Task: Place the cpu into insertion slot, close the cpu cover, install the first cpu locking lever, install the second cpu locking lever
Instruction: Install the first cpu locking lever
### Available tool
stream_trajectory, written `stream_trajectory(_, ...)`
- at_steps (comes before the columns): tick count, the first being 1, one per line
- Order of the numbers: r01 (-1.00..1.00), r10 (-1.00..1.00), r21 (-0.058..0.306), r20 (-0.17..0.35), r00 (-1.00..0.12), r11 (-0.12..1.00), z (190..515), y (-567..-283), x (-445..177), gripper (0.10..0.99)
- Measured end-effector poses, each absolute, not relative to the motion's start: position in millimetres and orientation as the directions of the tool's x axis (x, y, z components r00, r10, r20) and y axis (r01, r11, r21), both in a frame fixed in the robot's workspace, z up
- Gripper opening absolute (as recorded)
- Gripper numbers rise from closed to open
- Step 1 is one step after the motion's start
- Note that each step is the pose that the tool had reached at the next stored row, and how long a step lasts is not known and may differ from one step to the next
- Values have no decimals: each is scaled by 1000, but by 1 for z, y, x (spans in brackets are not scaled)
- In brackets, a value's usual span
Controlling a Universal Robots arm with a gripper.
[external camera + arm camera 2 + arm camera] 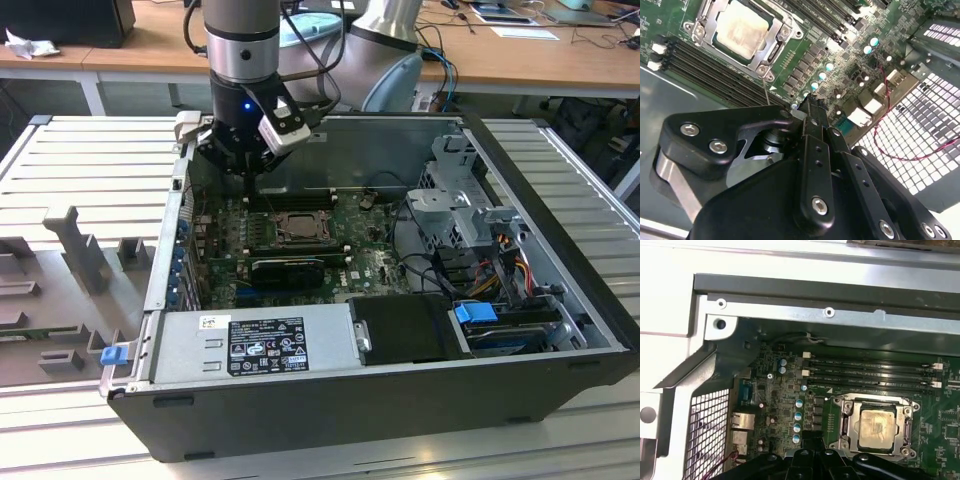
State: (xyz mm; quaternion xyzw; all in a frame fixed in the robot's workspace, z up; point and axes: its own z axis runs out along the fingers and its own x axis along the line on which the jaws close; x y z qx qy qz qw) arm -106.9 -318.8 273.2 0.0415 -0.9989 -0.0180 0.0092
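At the exterior view's left a grey tray [70, 270] with moulded shapes lies beside the open computer case [330, 345]. Further right, the gripper [248, 183] hangs low over the green board [350, 262], near the socket and on its left side in this view. In the second wrist view the gripper [810, 106] has its fingers brought together, and I see nothing between them.

Just to the right, the cpu [300, 228] sits in its slot. In both wrist views its pale metal top [742, 27] [876, 427] lies flat, and the cpu cover [845, 422] seems to lie down around it as a frame. A thin lever rod [765, 92] runs from one socket corner toward the gripper; I cannot tell whether it is locked.

I judge the cpu to be light, stiff and thin. Its top is smooth and rather slippery and its underside is delicate, so it is best held by two opposite edges. The cover is a thin stiff plate, best pressed on its free edge. The lever looks springy.

At the far right stands a metal drive cage [470, 200].
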Motion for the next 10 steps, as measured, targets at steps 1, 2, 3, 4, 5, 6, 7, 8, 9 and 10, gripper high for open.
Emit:
stream_trajectory(1, -83, -83, 37, 17, -996, 996, 273, -319, -108, 106)
stream_trajectory(2, -82, -83, 37, 17, -996, 996, 273, -318, -109, 106)
stream_trajectory(3, -82, -83, 37, 17, -996, 996, 272, -318, -110, 106)
stream_trajectory(4, -82, -83, 38, 17, -996, 996, 272, -317, -110, 106)
stream_trajectory(5, -82, -83, 38, 17, -996, 996, 271, -316, -110, 106)
stream_trajectory(6, -82, -83, 38, 17, -996, 996, 271, -315, -110, 106)
stream_trajectory(7, -83, -83, 39, 17, -996, 996, 270, -313, -110, 106)
stream_trajectory(8, -83, -83, 39, 17, -996, 996, 269, -312, -110, 106)
stream_trajectory(9, -83, -83, 39, 17, -996, 996, 268, -310, -110, 106)
stream_trajectory(10, -83, -83, 39, 17, -996, 996, 267, -309, -110, 106)
